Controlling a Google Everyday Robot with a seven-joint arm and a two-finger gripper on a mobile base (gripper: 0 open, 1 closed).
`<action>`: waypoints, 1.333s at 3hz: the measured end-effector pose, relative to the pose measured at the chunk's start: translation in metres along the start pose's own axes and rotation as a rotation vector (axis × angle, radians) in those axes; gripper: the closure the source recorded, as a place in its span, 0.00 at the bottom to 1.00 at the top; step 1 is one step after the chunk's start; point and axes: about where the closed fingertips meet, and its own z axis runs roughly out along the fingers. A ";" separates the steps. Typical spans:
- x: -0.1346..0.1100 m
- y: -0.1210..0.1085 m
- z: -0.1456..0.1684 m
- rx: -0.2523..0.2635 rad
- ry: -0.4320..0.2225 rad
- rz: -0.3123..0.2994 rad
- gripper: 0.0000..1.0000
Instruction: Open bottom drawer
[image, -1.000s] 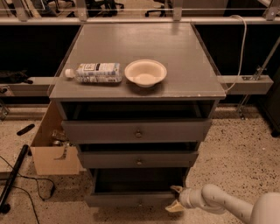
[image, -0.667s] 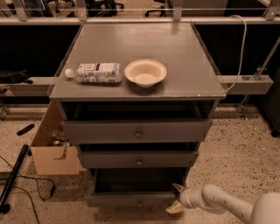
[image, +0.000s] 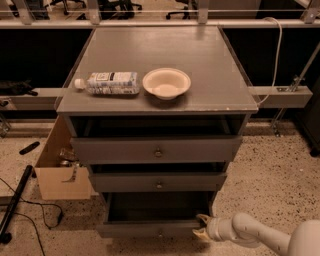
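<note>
The bottom drawer (image: 150, 231) is the lowest and slimmest grey front of the cabinet. It stands pulled out, with its dark inside showing and a small round knob (image: 160, 233) at its middle. My gripper (image: 202, 226) is at the drawer front's right end, low in the view. Its yellowish fingertips (image: 202, 218) touch the front's right edge. My white arm (image: 260, 237) reaches in from the lower right.
Above are the mid drawer (image: 159, 182) and the top drawer (image: 157, 149), both slightly out. A plastic bottle (image: 107, 83) and a white bowl (image: 166, 83) lie on the cabinet top (image: 210, 65). A cardboard box (image: 57, 165) stands at the left. Cables and a black pole (image: 12, 205) lie on the floor.
</note>
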 end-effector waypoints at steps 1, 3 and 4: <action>-0.003 0.000 -0.003 0.000 0.001 0.000 0.89; -0.009 0.022 -0.008 -0.041 -0.024 -0.028 1.00; -0.007 0.026 -0.018 -0.051 -0.020 -0.054 1.00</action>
